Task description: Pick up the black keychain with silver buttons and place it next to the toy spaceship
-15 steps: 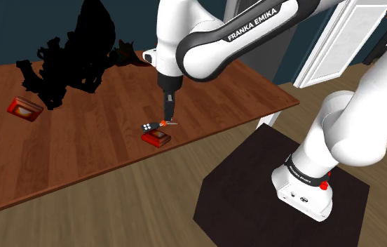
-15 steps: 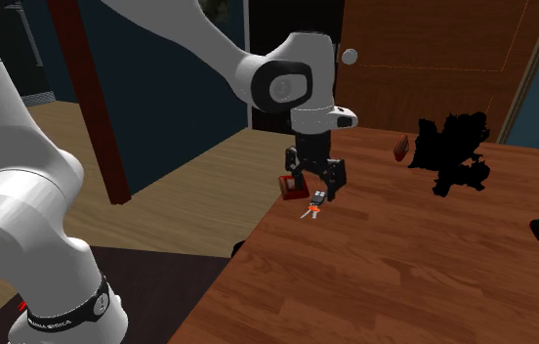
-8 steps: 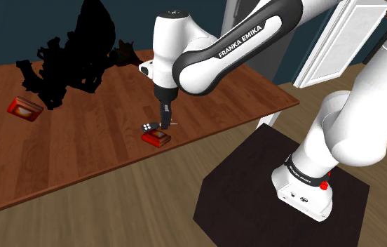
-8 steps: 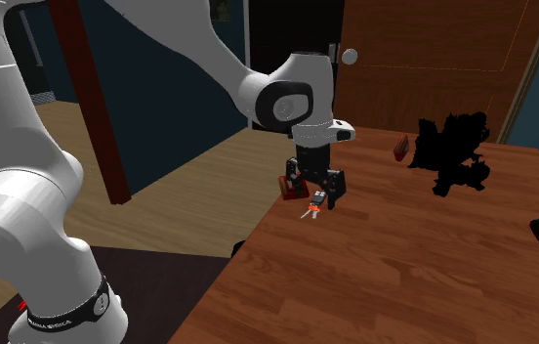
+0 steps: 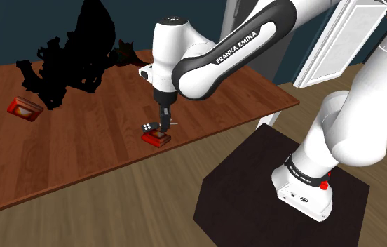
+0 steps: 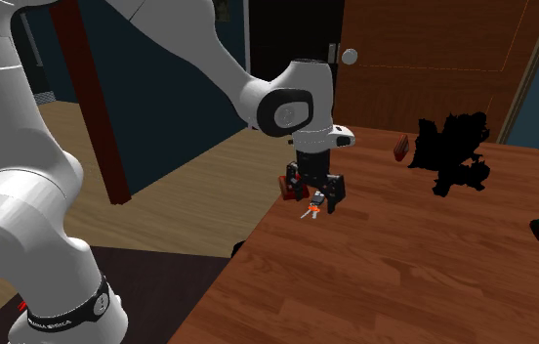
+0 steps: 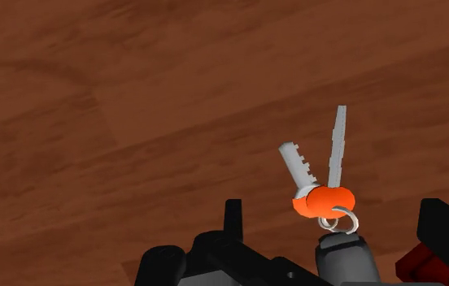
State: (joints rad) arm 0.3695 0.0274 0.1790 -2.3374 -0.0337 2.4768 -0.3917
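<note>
The keychain [image 7: 322,200] is a dark fob [image 7: 346,257] with a ring, an orange cap and two silver keys. It lies flat on the brown wooden table [image 5: 101,133] near its front edge. My gripper [image 7: 337,213] is low over it and open; one finger [image 7: 233,216] stands on each side of the fob, without clasping it. The keychain [image 5: 148,127] shows beside the gripper [image 5: 161,123] in the shoulder view, and under the gripper [image 6: 316,193] in the second exterior view. The toy spaceship [image 5: 66,56] is a jagged all-black shape far back on the table.
A small red box [image 5: 155,139] lies right beside the keychain, close to one finger [image 7: 446,236]. A second red box [image 5: 25,109] sits at the shoulder view's left. The table's edge [image 6: 258,230] runs just beyond the gripper, with wooden floor below.
The gripper has come down and shifted slightly towards the shoulder view's left, so its open fingers now straddle the keychain. The keychain and boxes have not moved.
</note>
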